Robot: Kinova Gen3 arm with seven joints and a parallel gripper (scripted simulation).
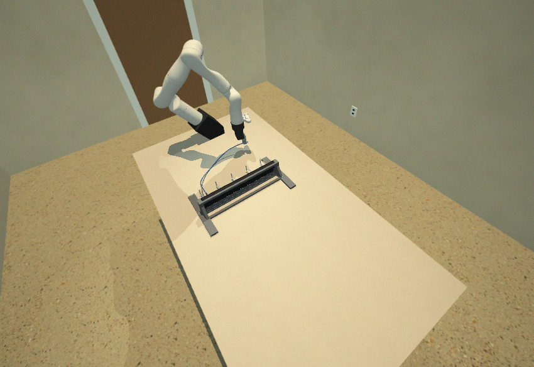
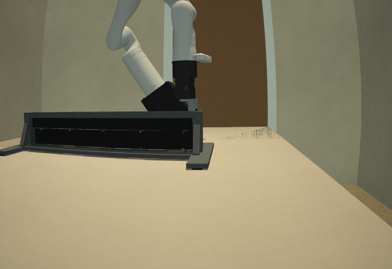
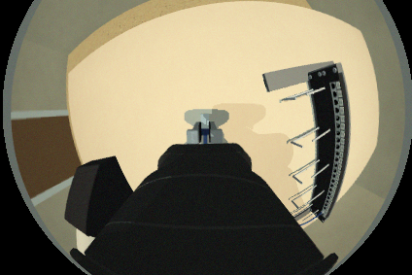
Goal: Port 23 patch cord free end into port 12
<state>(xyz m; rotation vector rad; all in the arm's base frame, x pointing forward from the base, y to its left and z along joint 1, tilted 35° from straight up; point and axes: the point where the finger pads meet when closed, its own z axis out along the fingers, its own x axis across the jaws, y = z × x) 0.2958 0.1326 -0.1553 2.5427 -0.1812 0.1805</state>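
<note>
Using the rack (image 1: 242, 189) as the landmark: the side facing the arm's base is the crowded one. Little wire hooks jut out from it, and the blue cord (image 1: 218, 158) arcs from one end of the rack up to the plug (image 3: 206, 133) pinched in the gripper (image 1: 244, 141), hanging above the table (image 1: 333, 251). The rack's feet (image 2: 199, 160) jut out at both ends. Its far side has lots of open table.
</note>
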